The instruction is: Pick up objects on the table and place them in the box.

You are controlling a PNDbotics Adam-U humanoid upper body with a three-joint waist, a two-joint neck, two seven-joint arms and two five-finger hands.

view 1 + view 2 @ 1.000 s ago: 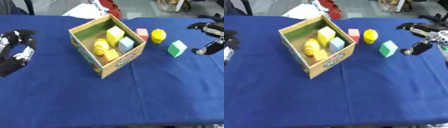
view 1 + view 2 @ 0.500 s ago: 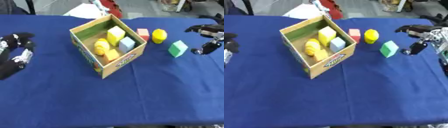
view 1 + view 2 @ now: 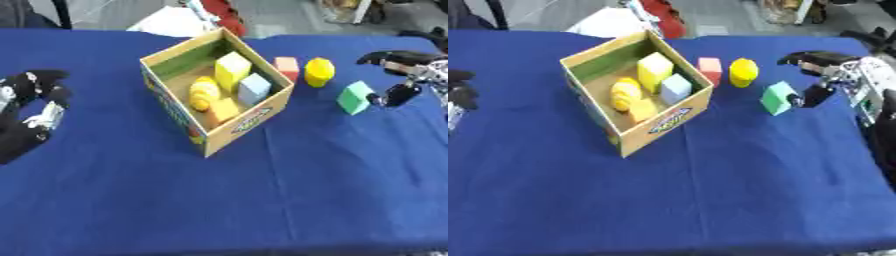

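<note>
An open cardboard box (image 3: pixel 213 129) stands on the blue table and holds a yellow block (image 3: pixel 232 69), a light blue cube (image 3: pixel 254 88) and one rounded yellow piece and a small yellow-orange cube (image 3: pixel 207 98). To its right lie a pink block (image 3: pixel 287 67), a yellow cylinder (image 3: pixel 318 71) and a green cube (image 3: pixel 353 97). My right hand (image 3: pixel 833 75) is open just right of the green cube, thumb close to its side, fingers arched above it. My left hand (image 3: pixel 31 108) rests open at the left edge, holding nothing.
The blue cloth (image 3: pixel 262 200) covers the whole table, with broad bare room in front of the box. Beyond the far edge lie a white sheet (image 3: pixel 171 22) and a red object (image 3: pixel 227 12).
My right hand has moved left, closing in on the green cube. My left hand has shifted slightly. The blocks and box stayed put.
</note>
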